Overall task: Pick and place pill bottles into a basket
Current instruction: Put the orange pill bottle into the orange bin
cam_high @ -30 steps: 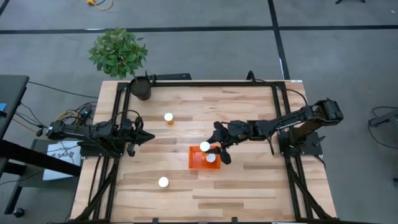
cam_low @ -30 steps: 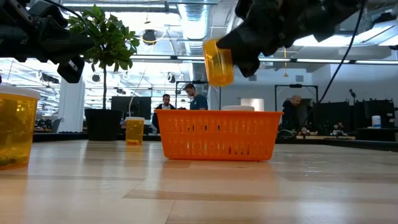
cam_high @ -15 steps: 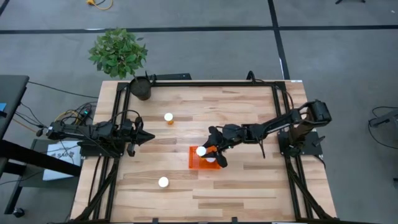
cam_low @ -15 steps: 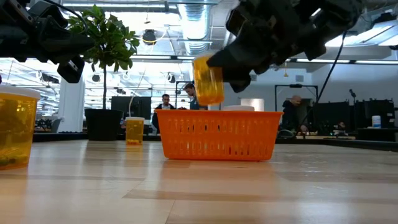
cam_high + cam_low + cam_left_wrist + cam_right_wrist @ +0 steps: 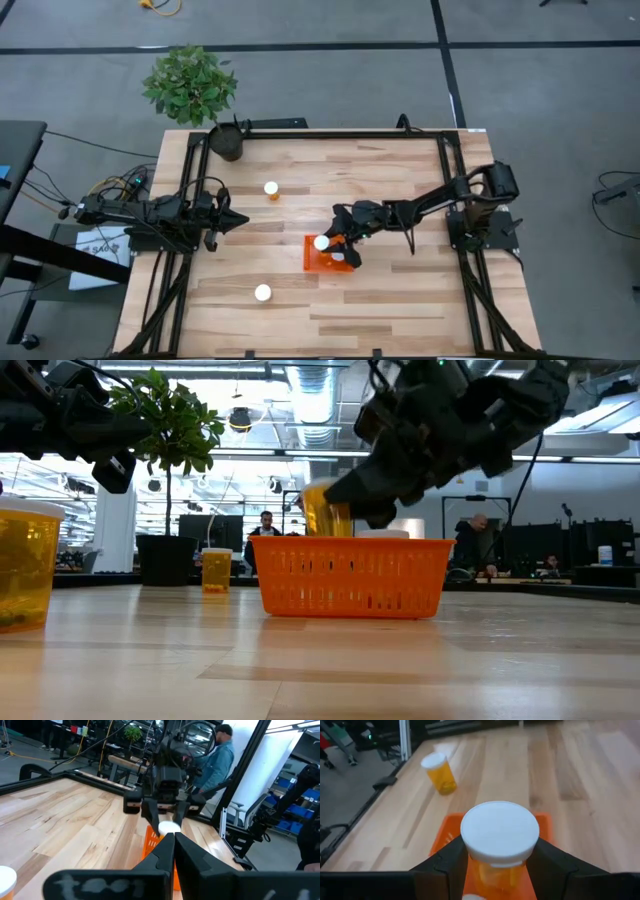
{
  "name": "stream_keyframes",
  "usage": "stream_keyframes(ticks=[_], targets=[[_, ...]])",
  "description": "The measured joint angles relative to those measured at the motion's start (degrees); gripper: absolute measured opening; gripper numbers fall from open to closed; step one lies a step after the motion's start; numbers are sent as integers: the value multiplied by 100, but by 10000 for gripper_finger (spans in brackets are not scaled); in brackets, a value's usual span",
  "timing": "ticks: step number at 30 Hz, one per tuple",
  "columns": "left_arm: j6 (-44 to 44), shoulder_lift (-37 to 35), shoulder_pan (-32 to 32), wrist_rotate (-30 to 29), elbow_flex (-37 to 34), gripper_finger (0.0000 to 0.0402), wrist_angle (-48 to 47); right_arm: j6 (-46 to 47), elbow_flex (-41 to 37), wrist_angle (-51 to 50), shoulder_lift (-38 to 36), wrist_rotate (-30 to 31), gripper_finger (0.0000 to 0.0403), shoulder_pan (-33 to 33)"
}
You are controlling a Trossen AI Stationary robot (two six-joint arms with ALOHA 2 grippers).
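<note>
bottle (image 5: 499, 837) lowered, btwn right gripper (image 5: 341, 246) jaws, prob. in basket (image 5: 350, 575)

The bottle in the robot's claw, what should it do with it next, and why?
Probably lower it a little more, then let go. The right gripper holds a pill bottle over the basket, its base just dipping behind the rim, beside another bottle already inside.

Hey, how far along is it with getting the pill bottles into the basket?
One bottle already sits in the basket. A second bottle is gripped in the right hand, over the basket's rim. Two remain on the table: one toward the plant, one near the front edge. The left hand waits shut at its side.
</note>
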Motion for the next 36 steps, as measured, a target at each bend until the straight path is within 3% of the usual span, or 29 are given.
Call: stream_keyframes(ticks=[7,28,36], targets=[[0,1,0,0,0,0,0,171,2,307,368,-25,165,31],[0,0,0,0,0,0,0,73,2,426,362,-11,175,-189],[0,0,0,0,0,0,0,-5,2,430,361,-11,197,-203]])
